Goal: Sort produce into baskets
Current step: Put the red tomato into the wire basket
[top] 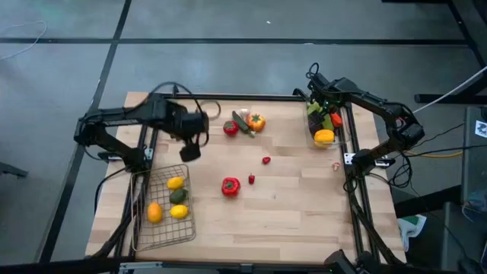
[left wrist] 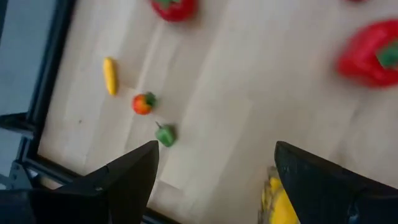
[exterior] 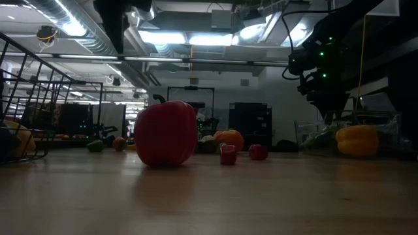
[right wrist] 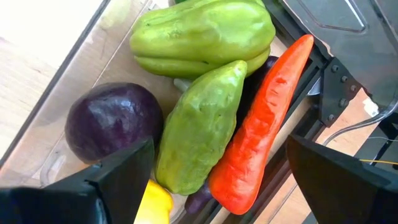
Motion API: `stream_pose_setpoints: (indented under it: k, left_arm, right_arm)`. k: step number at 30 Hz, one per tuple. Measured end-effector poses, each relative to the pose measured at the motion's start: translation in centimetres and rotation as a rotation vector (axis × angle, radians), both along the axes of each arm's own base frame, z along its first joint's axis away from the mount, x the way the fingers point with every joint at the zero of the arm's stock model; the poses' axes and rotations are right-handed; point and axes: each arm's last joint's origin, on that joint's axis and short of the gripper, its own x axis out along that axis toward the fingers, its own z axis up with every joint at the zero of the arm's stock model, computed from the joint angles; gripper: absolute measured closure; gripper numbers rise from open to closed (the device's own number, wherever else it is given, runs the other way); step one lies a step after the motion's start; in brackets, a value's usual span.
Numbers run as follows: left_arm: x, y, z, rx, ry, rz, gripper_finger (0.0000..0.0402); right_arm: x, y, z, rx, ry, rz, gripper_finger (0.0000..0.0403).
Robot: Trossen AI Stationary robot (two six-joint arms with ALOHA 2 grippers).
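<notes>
Overhead looks straight down — low view level across table (top: 304, 213).

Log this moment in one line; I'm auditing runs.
right gripper: open over clear bin | left gripper: open, above table | wire basket: partly filled

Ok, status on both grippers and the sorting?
Right gripper open above clear plastic bin, empty. Left gripper open, empty, beside wire-mesh basket. Big red pepper unsorted mid-table.

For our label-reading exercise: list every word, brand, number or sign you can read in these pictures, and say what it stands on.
None can be read. The produce in the clear bin, such as the carrot, is unmarked, as are the wire basket and the table. A white tag at the high view's right edge is too small to read.
</notes>
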Motion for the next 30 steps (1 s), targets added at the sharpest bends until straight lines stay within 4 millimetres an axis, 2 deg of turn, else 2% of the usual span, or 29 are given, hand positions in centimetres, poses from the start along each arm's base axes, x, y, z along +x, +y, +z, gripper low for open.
stream_pose_setpoints:
  k: [3, 7, 13, 18, 22, 30]
  left_arm:
    - [-0.4, 1.8, -0.2, 0.008, -0.027, 0.062, 0.0084]
    - [-0.3, 3.3, -1.6, 0.014, -0.026, 0.101, 0.0084]
    - [0.4, 4.7, -4.4, 0.031, -0.068, 0.121, 0.0084]
    - [1.7, 5.6, -5.9, 0.065, -0.214, 0.148, 0.0084]
    - [3.0, 6.2, -6.0, 0.088, -0.382, 0.198, 0.0084]
    - [4.9, 6.8, -4.4, 0.082, -0.682, 0.319, 0.0084]
  right_arm:
    - [0.0, 0.0, 0.0, 0.000, 0.000, 0.000, 0.0040]
    - [0.0, 0.0, 0.0, 0.000, 0.000, 0.000, 0.0040]
    - [0.0, 0.0, 0.0, 0.005, -0.006, 0.001, 0.0040]
    - [0.0, 0.0, 0.0, 0.010, -0.012, 0.002, 0.0040]
    - [0.1, 0.0, 0.0, 0.017, -0.021, 0.004, 0.0040]
    - [0.1, 0.1, 0.0, 0.020, -0.026, 0.004, 0.0040]
